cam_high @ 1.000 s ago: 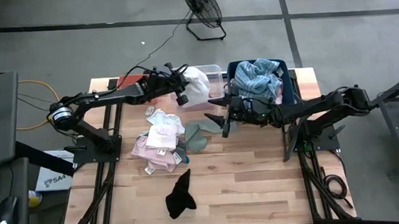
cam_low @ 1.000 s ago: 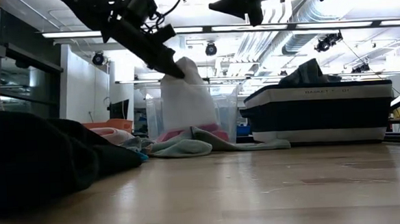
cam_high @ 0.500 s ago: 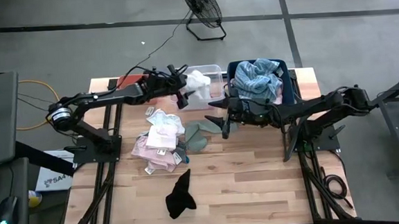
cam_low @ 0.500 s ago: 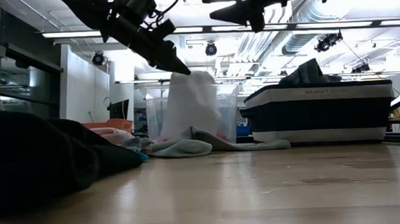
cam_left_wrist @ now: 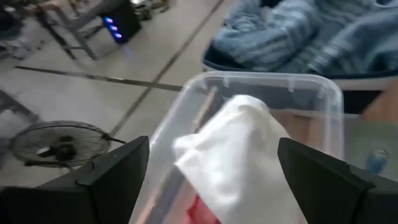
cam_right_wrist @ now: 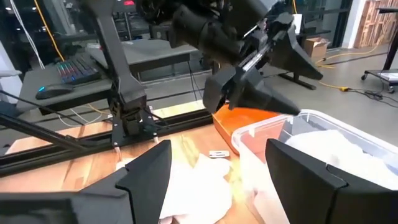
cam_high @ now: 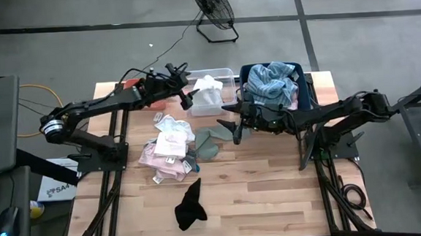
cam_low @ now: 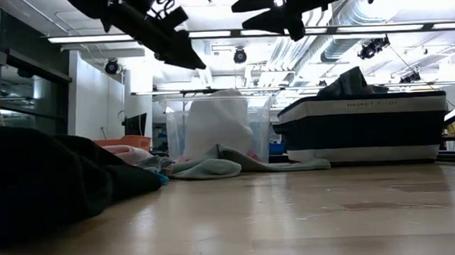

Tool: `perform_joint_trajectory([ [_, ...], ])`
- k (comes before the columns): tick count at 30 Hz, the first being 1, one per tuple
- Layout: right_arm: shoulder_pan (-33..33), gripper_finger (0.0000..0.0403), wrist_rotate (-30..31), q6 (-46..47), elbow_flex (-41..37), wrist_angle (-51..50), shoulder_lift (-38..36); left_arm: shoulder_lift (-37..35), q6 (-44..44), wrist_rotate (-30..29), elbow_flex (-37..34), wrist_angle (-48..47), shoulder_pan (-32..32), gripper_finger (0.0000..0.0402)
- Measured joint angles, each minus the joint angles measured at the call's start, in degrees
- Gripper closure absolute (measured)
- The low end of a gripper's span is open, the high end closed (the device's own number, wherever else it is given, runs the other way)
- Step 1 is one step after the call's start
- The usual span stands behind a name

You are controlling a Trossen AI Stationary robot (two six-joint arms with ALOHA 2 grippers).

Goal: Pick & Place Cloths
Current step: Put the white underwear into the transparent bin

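High view: white cloth [cam_high: 207,88] heaped limp in clear bin [cam_high: 226,74], left gripper [cam_high: 185,97] jaws wide, empty; soft, light, pinch a raised fold

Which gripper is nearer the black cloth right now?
Right. The right gripper hovers beyond the black cloth, over the green cloth; the left gripper is farther, by the clear bin.

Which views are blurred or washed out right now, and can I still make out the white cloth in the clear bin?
Left wrist view: soft all over, yet the white cloth reads inside the clear bin. Low view: ceiling lights glare, arms are silhouettes, and the near black cloth is a dark blur. High view: evenly lit.
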Motion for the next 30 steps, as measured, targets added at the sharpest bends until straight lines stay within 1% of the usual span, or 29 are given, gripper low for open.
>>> perform_joint_trajectory([
  [2,0.0,0.0151,0.0,0.0,0.0,0.0,0.0,-0.7,0.0,-0.1,0.0,-0.1,0.0,0.0065],
  [3,0.0,0.0151,0.0,0.0,0.0,0.0,0.0,-0.9,0.0,0.3,0.0,0.1,0.0,0.0078],
  [5,0.0,0.0151,0.0,0.0,0.0,0.0,0.0,-1.0,-0.2,2.6,0.0,0.0,0.0,0.0117],
  [8,0.0,0.0151,0.7,0.0,0.0,0.0,0.0,-0.6,-1.3,5.2,0.0,0.1,0.0,0.0206],
  [12,0.0,0.0151,1.0,0.0,0.0,0.0,0.0,0.7,-1.4,6.1,0.0,0.5,0.0,0.0357],
  [13,0.0,0.0151,1.0,0.0,0.0,0.0,0.0,1.2,-1.7,6.1,0.0,1.5,0.0,0.0379],
  [20,0.0,0.0151,1.0,0.0,0.0,0.0,0.0,6.8,-3.0,7.1,0.0,7.0,0.0,0.0399],
  [23,0.0,0.0151,1.0,0.1,0.0,0.0,0.0,9.2,-3.8,4.9,0.0,8.8,0.0,0.04],
  [25,0.0,0.0151,1.0,0.1,0.0,0.0,0.0,10.4,-4.5,3.2,0.0,8.7,0.1,0.04],
  [30,0.0,0.0151,1.0,0.1,0.0,0.0,0.0,12.5,-6.6,3.1,0.0,6.4,1.1,0.0401],
])
